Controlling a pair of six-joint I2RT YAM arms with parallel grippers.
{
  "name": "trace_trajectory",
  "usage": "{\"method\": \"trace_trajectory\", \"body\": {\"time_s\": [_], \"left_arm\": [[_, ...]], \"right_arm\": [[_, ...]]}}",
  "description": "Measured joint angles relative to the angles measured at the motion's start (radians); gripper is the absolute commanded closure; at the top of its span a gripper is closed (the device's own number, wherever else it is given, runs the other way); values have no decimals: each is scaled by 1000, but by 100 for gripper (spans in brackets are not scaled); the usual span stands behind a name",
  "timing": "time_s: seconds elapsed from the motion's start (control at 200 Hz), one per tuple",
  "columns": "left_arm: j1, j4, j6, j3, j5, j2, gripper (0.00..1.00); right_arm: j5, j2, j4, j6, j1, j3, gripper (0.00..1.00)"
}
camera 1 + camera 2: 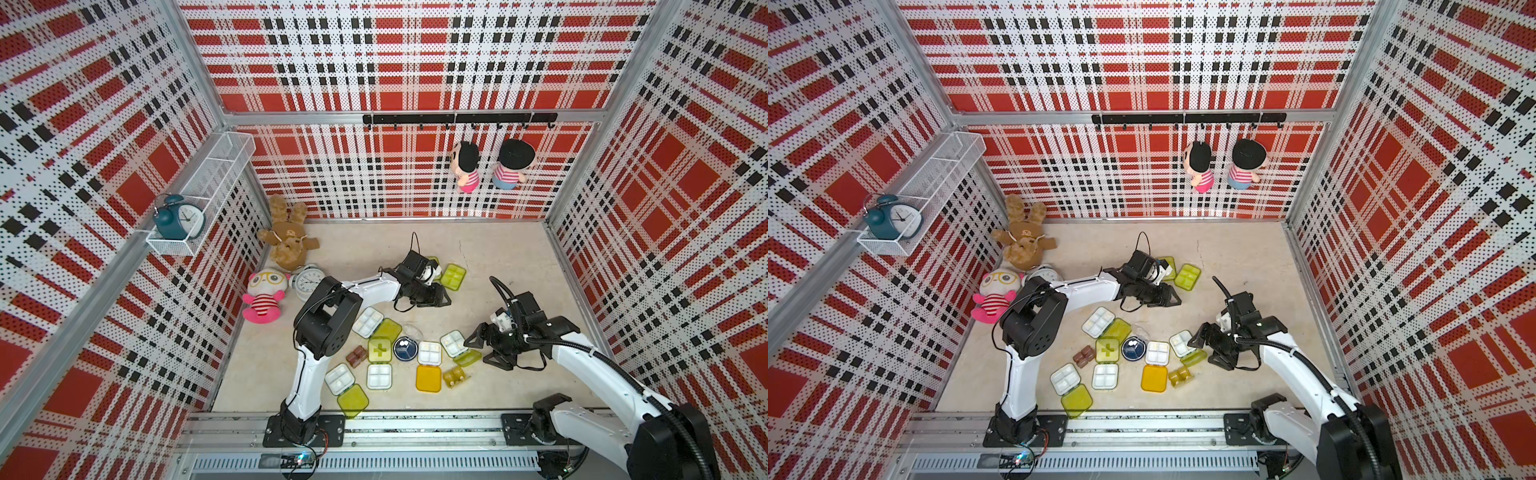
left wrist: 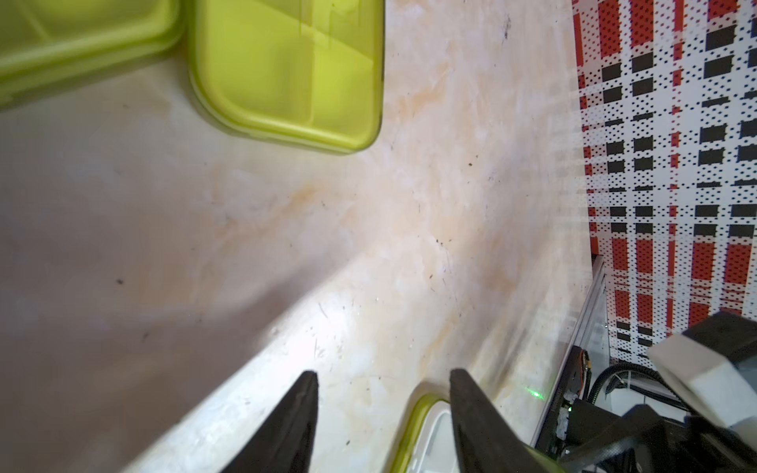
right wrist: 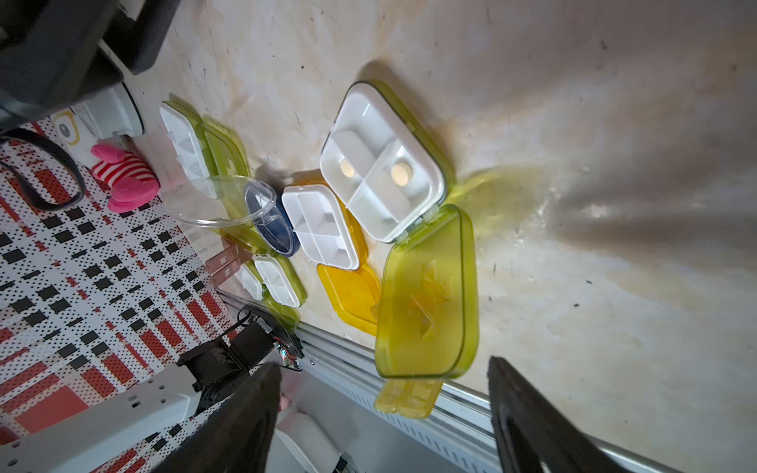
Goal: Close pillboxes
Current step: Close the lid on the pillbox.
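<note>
The lime-lidded pillbox at the right end of the cluster, toward the table's front edge, lies open. Its lid is tilted partway up beside the white tray, and two compartments each hold a round tan tablet. The right gripper hovers by that lid, fingers apart and empty. Closing it looks like the step in hand: next, lift the lid's free edge over the hinge. The left gripper, fingers apart over bare table, hangs beside a shut lime box farther back.
</note>
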State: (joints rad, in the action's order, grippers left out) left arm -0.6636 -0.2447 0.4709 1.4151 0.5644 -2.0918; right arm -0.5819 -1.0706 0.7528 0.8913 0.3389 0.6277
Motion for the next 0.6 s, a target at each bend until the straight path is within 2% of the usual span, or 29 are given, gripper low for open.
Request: {"method": "trace_trajectory", "body": {"time_s": [0.346, 0.601], "left_arm": [[1, 10, 5, 0, 0, 0, 46], [15, 13, 21, 0, 0, 0, 46]], "right_arm": [[-2, -144, -102, 19, 21, 54, 17], [-1, -331, -171, 2, 25, 233, 17]]}}
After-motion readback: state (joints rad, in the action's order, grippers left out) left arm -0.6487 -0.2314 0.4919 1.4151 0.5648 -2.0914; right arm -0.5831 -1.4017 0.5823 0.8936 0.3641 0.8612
